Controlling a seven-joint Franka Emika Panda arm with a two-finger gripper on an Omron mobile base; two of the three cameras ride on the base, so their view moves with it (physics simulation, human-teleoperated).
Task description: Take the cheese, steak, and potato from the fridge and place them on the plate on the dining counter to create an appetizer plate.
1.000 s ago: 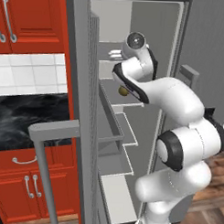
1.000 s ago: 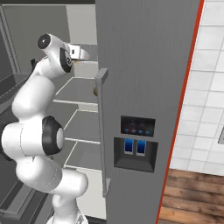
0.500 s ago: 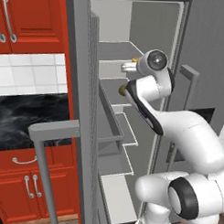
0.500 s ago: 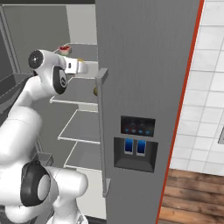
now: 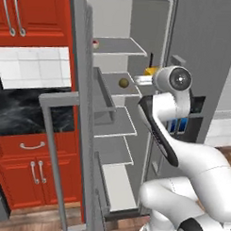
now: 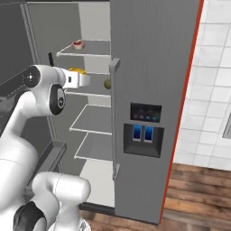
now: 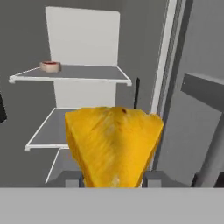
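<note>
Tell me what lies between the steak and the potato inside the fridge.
In the left base view the steak sits on the top shelf and the potato on the shelf below; between them lies only that grey shelf and empty air.

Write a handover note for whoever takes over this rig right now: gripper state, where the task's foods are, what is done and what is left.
Gripper: shut on the yellow-orange wedge of cheese, held up in front of the open tall grey fridge.
Small round olive-brown potato: on the second shelf from the top.
Flat raw-red steak: on the top shelf, near its outer edge.
Done: cheese is lifted off the shelves.
Left: carry the cheese to the plate on the dining counter, then fetch the potato and steak the same way.
</note>
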